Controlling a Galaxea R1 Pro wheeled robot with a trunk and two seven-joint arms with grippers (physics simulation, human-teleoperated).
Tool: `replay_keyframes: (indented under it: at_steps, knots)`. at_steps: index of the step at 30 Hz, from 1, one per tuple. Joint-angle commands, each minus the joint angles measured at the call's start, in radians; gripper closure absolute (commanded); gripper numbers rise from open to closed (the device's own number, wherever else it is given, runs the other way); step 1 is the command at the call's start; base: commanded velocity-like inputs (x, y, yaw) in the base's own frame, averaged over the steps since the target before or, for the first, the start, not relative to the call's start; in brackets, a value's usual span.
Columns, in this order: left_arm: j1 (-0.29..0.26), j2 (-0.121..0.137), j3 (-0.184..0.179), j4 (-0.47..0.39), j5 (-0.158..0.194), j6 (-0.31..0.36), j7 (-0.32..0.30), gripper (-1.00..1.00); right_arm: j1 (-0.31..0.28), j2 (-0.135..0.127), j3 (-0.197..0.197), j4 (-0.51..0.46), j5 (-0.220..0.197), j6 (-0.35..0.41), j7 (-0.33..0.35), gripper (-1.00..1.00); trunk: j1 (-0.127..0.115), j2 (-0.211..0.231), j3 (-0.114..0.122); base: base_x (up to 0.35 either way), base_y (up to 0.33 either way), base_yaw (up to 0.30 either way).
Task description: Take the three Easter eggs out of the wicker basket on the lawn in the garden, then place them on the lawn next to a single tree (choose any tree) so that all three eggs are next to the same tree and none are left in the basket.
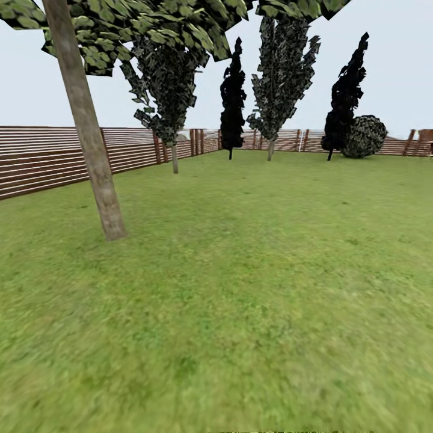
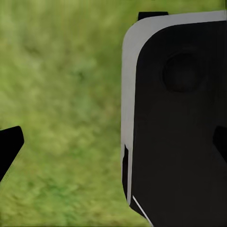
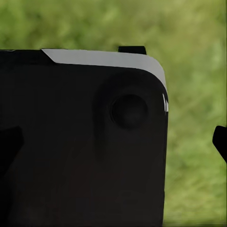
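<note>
The lawn (image 1: pixel 258 288) spreads wide and green under a pale sky, running back to a brown slatted fence (image 1: pixel 54 156) along the left and far sides. The nearest tree (image 1: pixel 90 138) stands on the grass ahead and to the left, its pale trunk leaning a little and its leafy crown hanging overhead. Further back, near the fence, stand four more trees, two of them very dark, and a round bush (image 1: pixel 364 136) sits at the far right.

In the left wrist view, one dark fingertip (image 2: pixel 9 149) of the left gripper (image 2: pixel 113 142) pokes in over blurred grass beside a big black, grey-edged part of the robot (image 2: pixel 179 123). The right gripper (image 3: pixel 116 142) likewise shows a dark fingertip (image 3: pixel 220 142) over grass, next to the same sort of black body. I cannot tell how far either gripper is open, or whether either carries anything.
</note>
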Motion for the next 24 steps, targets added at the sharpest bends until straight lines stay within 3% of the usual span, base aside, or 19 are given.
replay_keyframes:
  at_steps: [1, 24]
  knots:
    - [0.000, 0.000, 0.000, 0.000, 0.000, 0.000, 0.000, -1.00, 0.000, 0.000, 0.000, 0.000, 0.000, 0.000, 0.000, -1.00, 0.000, 0.000, -0.001, 0.000, 0.000, -0.244]
    - [0.000, 0.000, 0.000, 0.000, 0.000, 0.000, 0.000, -1.00, 0.000, 0.002, 0.000, -0.004, -0.004, 0.000, 0.000, -1.00, 0.000, 0.000, -0.019, 0.000, 0.000, -0.255]
